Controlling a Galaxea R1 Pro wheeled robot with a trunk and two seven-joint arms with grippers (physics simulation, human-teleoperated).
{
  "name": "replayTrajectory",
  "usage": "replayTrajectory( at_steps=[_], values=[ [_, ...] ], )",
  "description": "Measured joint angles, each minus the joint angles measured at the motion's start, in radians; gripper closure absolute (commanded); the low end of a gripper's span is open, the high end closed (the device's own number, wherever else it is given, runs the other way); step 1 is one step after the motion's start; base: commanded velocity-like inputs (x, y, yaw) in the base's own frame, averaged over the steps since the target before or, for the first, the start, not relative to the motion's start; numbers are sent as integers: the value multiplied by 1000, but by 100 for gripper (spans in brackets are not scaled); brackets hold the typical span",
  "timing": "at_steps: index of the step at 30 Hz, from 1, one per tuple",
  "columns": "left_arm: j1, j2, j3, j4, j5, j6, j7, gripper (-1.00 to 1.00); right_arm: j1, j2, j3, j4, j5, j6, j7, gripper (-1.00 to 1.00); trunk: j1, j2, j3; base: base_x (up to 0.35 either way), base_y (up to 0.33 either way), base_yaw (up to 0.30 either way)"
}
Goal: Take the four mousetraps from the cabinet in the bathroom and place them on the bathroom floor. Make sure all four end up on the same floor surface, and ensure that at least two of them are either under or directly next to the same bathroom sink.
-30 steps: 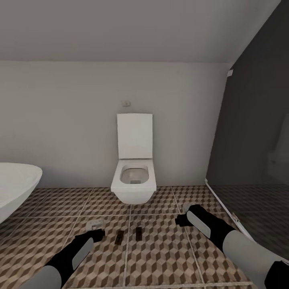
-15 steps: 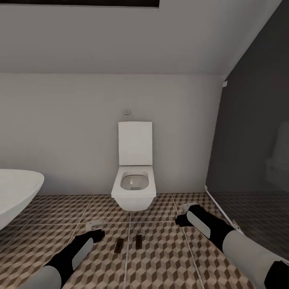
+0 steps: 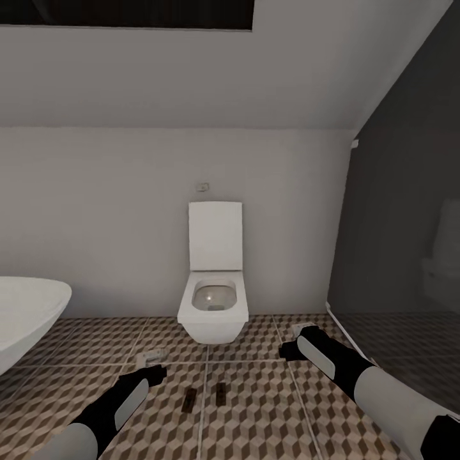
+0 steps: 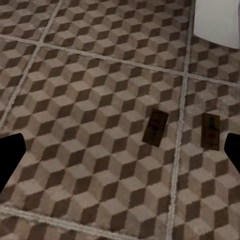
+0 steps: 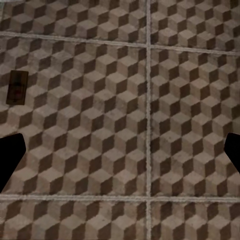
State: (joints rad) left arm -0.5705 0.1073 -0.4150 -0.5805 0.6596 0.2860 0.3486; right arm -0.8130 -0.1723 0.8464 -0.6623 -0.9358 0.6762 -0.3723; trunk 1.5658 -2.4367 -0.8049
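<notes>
Two mousetraps lie flat on the bathroom floor point(image 3: 255, 415) in front of you: one point(image 3: 189, 398) at about 6 o'clock in the head view, the other point(image 3: 221, 393) just beside it toward 5 o'clock, a grout line running between them. The left wrist view shows the same pair, one point(image 4: 156, 127) and the other point(image 4: 210, 131), near each other but not touching. The right wrist view catches a single trap point(image 5: 18, 88) off toward 10 o'clock.

Your left gripper point(image 3: 151, 372) hovers low over the tiles at 7 o'clock; its fingertips sit at opposite edges of the wrist picture with nothing between, so the jaws are apart and empty. Your right gripper point(image 3: 289, 349) hangs at 4 o'clock, likewise spread wide and carrying nothing.

The sink point(image 3: 29, 313) shows its white rim at 9 o'clock; the toilet point(image 3: 214, 300) stands dead ahead at 12. Both traps look nearer the toilet than the basin, so I would not count them as beside the sink yet.

My reading: you are halfway, with a drop done and two traps to fetch. Next you must turn away to the cabinet, and place the remaining pair well toward 9 o'clock, under or against the basin.
</notes>
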Motion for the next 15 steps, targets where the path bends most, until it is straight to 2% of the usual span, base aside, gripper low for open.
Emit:
replayTrajectory(
  at_steps=[10,15],
  values=[
    [1,0,0,0,0,0,2,-100,0,0,0,1,0,-6,0,-100,-38,70,31,0,0,0],
    [0,-1,0,2,0,-1,3,-100,1,0,1,4,0,-63,0,-100,-58,105,47,0,0,0]
  ],
)
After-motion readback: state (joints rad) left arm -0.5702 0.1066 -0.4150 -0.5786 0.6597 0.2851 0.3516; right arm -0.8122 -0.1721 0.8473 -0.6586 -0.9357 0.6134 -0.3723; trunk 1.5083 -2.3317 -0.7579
